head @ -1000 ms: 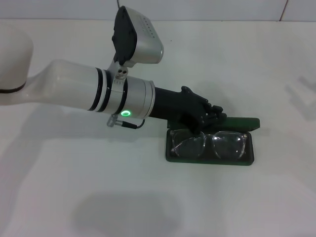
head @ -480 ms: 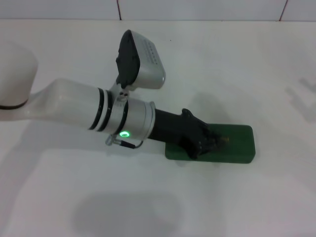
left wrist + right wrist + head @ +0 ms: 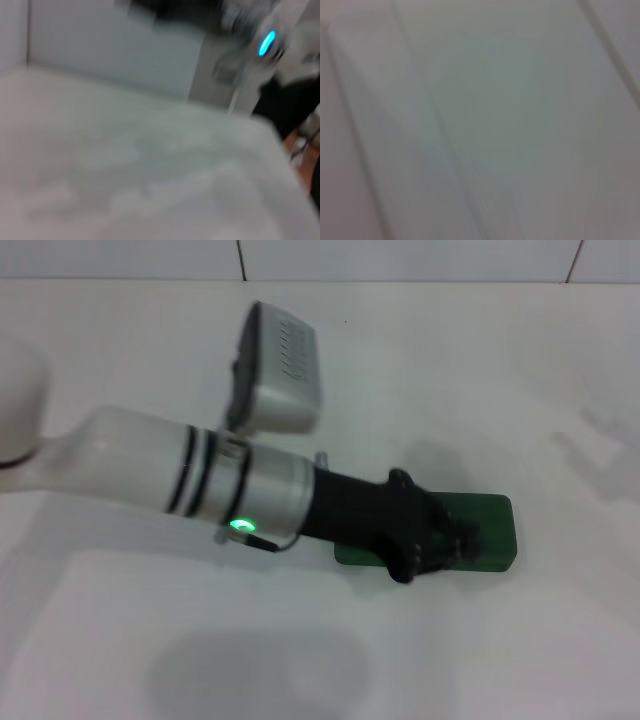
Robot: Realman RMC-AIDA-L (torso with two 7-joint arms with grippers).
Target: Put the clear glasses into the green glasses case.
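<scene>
The left claw lay low over the green glasses case, its black fingers on or just above the closed lid near the case's middle; blur hid whether they were spread or pressed together, so I cannot tell its state. The claw and the black wrist behind it covered the case's left half, leaving only the right end and a strip of the near-left edge showing. The case sat flat on the white desk with its lid down, and the clear glasses were out of sight. From the claw, the arm ran back leftward as a silver cuff with a lit green ring, then a white sleeve with dark bands, and a grey camera block stood up from the wrist. The arm's shadow fell on the desk in front of it. A tiled wall rose behind the desk. The right claw appeared only as a dark blur at the top of the left wrist view; its wrist camera showed only a pale blurred surface.
</scene>
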